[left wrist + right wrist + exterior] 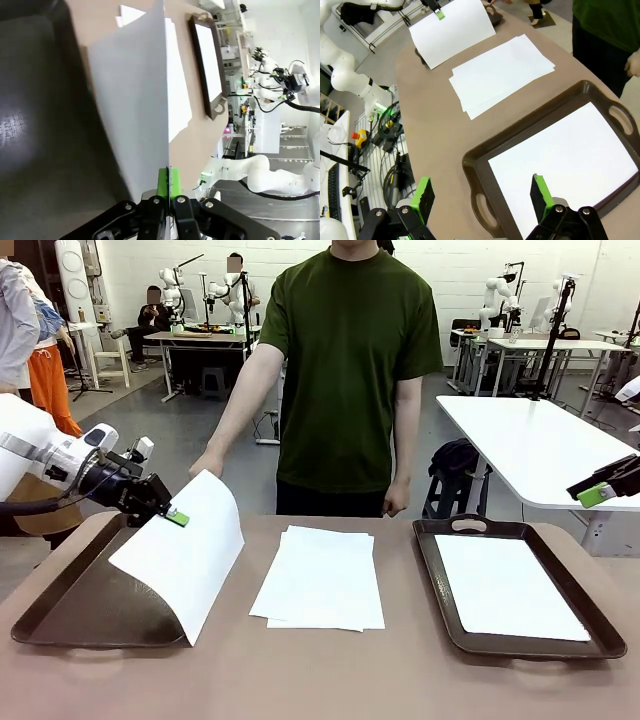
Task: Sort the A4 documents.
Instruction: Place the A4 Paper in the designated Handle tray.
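Left fingers (177, 518) are pinched shut on the top edge of one A4 sheet (185, 560), green pads flat against the paper. The sheet hangs from them in a curve over the right side of the left tray (60, 625), a dark brown handled tray at the left edge of the table (330, 680). Its lower edge comes down by the tray's right rim; I cannot tell whether it touches.

Right fingers (598, 495) are spread wide with nothing between them, raised over the table's right edge. The right wrist view looks down between them at the right tray (475, 175).

A loose stack of sheets (320, 575), slightly fanned, lies flat at the middle of the table, between the trays. One more sheet (510, 585) lies flat inside the right tray.

A person in a green shirt stands at the far edge, one hand (207, 462) just behind the held sheet's top.
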{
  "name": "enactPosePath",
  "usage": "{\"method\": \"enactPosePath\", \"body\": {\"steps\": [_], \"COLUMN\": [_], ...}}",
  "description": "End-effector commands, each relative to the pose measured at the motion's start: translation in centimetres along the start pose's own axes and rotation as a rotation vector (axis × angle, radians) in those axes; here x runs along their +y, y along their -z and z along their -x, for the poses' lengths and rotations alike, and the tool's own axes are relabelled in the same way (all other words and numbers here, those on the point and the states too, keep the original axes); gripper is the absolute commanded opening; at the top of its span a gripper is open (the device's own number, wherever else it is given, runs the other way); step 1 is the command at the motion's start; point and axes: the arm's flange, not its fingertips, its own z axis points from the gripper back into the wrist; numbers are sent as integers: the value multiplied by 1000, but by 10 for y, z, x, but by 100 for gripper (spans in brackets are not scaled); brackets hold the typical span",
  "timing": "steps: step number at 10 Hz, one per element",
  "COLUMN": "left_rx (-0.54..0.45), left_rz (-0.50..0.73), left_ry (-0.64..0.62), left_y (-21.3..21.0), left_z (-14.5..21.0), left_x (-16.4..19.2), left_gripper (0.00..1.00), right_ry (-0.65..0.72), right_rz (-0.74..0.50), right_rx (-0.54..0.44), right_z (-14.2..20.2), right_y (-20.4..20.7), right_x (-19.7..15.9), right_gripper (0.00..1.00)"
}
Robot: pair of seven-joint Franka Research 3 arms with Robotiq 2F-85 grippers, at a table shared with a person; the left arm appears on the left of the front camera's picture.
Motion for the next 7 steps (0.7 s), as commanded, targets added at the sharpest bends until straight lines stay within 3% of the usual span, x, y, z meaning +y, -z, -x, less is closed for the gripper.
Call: {"method": "enactPosePath", "body": {"steps": [1, 4, 7], "left_rx": [-10, 23, 80], "left_rz": [-107, -331, -427], "left_ry": [9, 36, 0], "left_y": [-17, -23, -30], "left_z": [3, -11, -13], "left_x": [9, 15, 36], "left_gripper": [1, 1, 1], "right_ry": [-6, -6, -6], "right_rz": [-5, -5, -5], "right_rx": [0, 0, 0], "right_z": [0, 0, 0], "right_y": [1, 1, 1], "right_x": [1, 1, 1], "right_gripper": [100, 100, 100]}}
